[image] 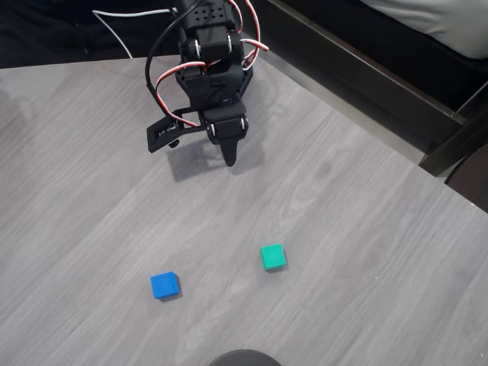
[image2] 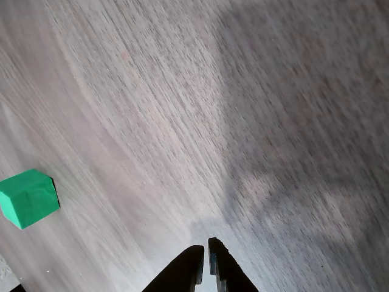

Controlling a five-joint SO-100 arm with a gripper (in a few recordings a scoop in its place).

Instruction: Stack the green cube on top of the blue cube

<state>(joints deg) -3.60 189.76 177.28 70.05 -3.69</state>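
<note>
The teal-green cube [image: 272, 256] rests on the grey wood-grain table, right of centre in the overhead view. About a hand's width to its left and slightly nearer the bottom edge lies the blue cube [image: 164, 285]; the two are apart. My black gripper [image: 229, 158] hangs over the upper middle of the table, well above both cubes in the picture, holding nothing. In the wrist view its fingertips [image2: 205, 249] stand together with only a sliver between them, and the green cube [image2: 28, 198] lies on the table at the far left.
The table's edge [image: 366, 130] runs diagonally at the upper right, with dark furniture [image: 396, 84] beyond it. A dark round object [image: 244, 358] pokes in at the bottom edge. Red and white cables [image: 164, 76] loop around the arm.
</note>
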